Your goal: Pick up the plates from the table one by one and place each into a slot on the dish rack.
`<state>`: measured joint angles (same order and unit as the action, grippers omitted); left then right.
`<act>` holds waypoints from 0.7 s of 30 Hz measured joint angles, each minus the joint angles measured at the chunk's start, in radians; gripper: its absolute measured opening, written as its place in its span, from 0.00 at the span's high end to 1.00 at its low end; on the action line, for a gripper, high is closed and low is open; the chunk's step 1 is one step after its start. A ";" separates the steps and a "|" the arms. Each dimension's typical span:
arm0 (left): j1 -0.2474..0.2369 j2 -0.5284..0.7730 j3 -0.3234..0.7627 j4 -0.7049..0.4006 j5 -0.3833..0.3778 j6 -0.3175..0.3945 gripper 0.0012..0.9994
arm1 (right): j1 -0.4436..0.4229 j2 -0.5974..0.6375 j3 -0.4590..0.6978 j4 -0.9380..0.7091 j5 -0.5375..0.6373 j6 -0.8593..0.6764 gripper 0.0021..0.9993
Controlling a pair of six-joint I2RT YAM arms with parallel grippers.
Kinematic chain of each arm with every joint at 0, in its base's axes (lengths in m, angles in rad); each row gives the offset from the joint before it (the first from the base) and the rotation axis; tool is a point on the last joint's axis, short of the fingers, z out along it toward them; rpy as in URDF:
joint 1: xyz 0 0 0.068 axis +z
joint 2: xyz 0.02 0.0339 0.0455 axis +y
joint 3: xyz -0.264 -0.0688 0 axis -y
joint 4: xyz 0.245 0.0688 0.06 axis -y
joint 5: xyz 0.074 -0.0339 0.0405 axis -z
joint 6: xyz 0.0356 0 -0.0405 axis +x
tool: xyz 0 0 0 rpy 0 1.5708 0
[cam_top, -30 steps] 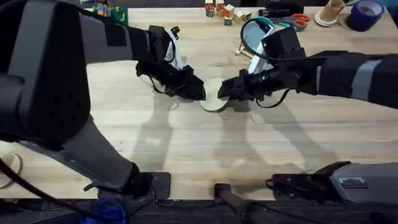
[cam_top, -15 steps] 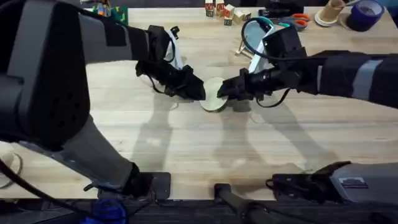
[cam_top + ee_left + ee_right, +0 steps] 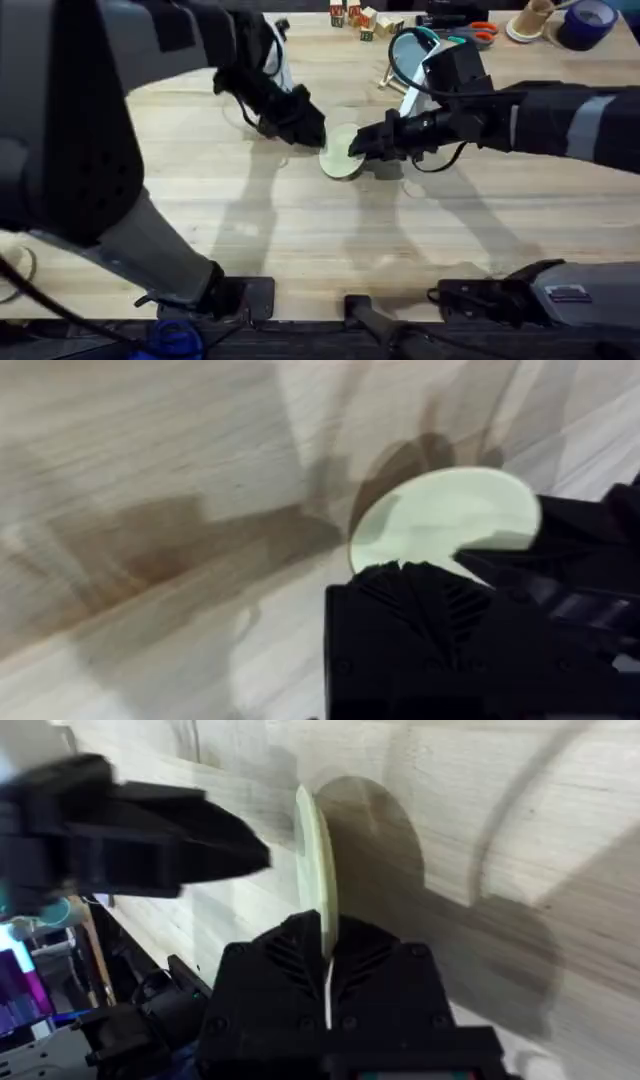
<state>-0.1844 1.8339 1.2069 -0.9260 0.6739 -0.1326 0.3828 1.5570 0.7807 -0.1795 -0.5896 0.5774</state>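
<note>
Overhead: right hand (image 3: 360,147) pinches the cream-yellow plate (image 3: 342,152) by its rim, plate raised above the table (image 3: 300,230). Left hand (image 3: 310,133) sits just beside the plate's opposite edge; its fingers are shut. Right wrist view adds the plate (image 3: 316,870) standing edge-on, clamped between the fingers. Left wrist view shows its face (image 3: 445,510). Dish rack (image 3: 400,75), already holding a plate, stands beyond the right hand.

The worktop (image 3: 300,230) is formed of long pale wood planks with visible grain. Along its far edge are set the dish rack (image 3: 398,78), coloured toy blocks (image 3: 358,16), scissors (image 3: 470,33) and a blue tape roll (image 3: 585,22).
</note>
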 joint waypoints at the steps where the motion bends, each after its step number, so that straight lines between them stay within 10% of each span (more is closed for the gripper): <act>1: 0.000 -0.011 0.016 -0.017 -0.012 0.000 0.96 | 0.000 0.000 0.000 0.000 0.000 0.000 0.97; 21: 0.000 -0.189 0.188 -0.384 -0.482 -0.108 0.96 | -0.002 -0.015 0.028 0.078 -0.016 -0.040 0.97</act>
<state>-0.1844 1.6451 1.3948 -1.3097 0.1914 -0.2410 0.3809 1.5422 0.8085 -0.1013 -0.6054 0.5371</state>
